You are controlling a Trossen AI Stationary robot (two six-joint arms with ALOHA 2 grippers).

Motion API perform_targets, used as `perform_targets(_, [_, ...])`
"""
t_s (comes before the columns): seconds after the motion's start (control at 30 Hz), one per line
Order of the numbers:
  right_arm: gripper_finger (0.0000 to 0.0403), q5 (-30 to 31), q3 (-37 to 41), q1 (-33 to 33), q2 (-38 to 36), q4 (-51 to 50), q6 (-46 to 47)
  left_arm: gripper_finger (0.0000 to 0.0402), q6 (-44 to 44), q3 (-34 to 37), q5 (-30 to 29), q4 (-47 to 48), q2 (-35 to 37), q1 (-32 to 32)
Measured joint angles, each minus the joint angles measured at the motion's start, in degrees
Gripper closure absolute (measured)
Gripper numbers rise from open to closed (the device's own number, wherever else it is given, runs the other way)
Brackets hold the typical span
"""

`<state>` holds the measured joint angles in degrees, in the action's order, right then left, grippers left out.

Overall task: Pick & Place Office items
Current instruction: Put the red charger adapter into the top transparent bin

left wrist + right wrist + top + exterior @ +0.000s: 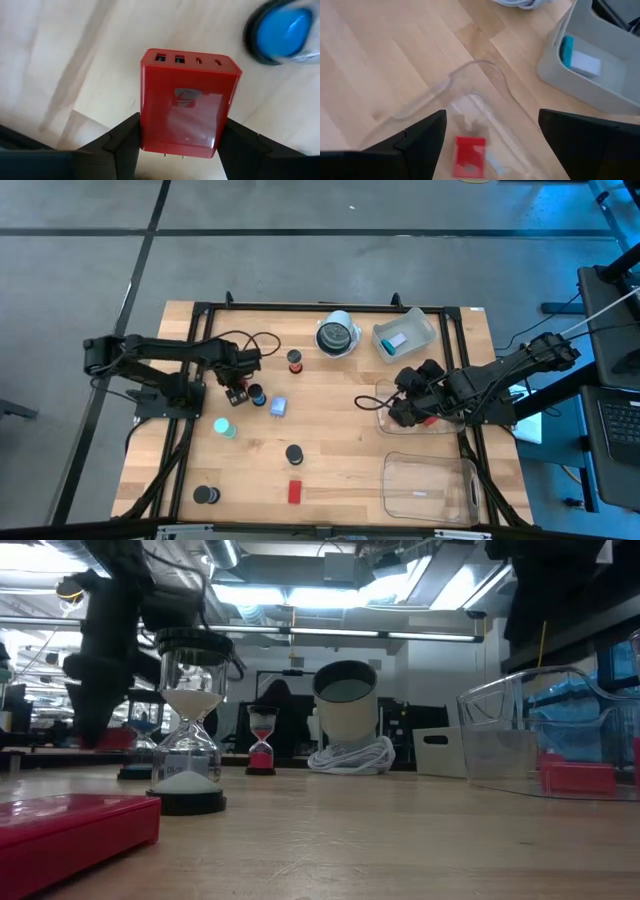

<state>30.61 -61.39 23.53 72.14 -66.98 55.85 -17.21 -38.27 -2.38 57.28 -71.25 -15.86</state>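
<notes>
- The left gripper (237, 392) hangs over the left half of the wooden desk (330, 450). Its fingers (117, 142) pinch a red charger block (186, 109) by its two sides, with the port end facing away from the wrist.
- Just beside that gripper stands a sand timer (257, 395) with blue sand, and next to it a pale blue rectangle (278, 407) lies flat.
- A teal round piece (225, 427) sits nearer the left edge. A sand timer (294, 360) with red sand stands toward the far edge.
- A black sand timer (294, 453) stands mid-desk, another black one (205, 495) near the front left corner, and a second red block (295, 492) lies near the front edge.
- The right gripper (398, 402) hovers over the right half with fingers (422, 132) spread wide, above a clear bin (470, 125) holding a red block (468, 156).
- A grey bin (405, 334) near the far edge holds a pale blue and white rectangle (396, 341).
- A round white-and-dark bowl-like thing (338, 335) stands beside it; a larger clear bin (430, 488) sits at the front right corner.
</notes>
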Motion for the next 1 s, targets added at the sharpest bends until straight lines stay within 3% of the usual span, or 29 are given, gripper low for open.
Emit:
perform_targets(0.17, [0.0082,-0.2,0.0,-2.0,0.0,8.0,7.0,0.0189,-1.5,-3.6,-6.9,0.5,6.8,0.4])
perform_targets(0.43, [0.0082,-6.5,0.0,-9.3,0.0,26.7,8.3,0.0189,1.1,-10.6,-29.3,-4.7,11.0,7.1])
perform_targets(0.73, [0.0082,-12.0,0.0,-18.6,0.0,43.4,3.0,0.0189,18.6,-10.8,-40.9,-34.4,7.4,18.0])
perform_targets(1.0, [0.0082,-15.5,0.0,-22.0,0.0,50.8,-5.7,0.0189,32.4,-10.8,-41.4,-61.9,-1.8,21.0])
